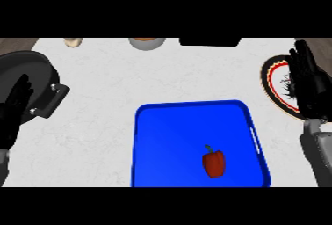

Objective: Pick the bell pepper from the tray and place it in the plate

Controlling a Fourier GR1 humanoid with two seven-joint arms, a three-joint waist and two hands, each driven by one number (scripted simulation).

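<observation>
A red bell pepper [214,163] with a dark green stem lies in the right half of the blue tray [162,132], toward its near edge. The plate [275,83], white with a red and dark rim, sits at the counter's right edge, partly hidden behind my right hand [307,83]. That hand is open, fingers straight and pointing away from me, well above and right of the pepper. At the left edge my left hand [14,110] rests open, fingers up, far from the tray.
A black pan [35,70] with a grey handle [48,100] lies at the left, behind my left hand. Along the far edge stand a small beige object [73,41], a grey bowl [146,43] and a black item [209,41].
</observation>
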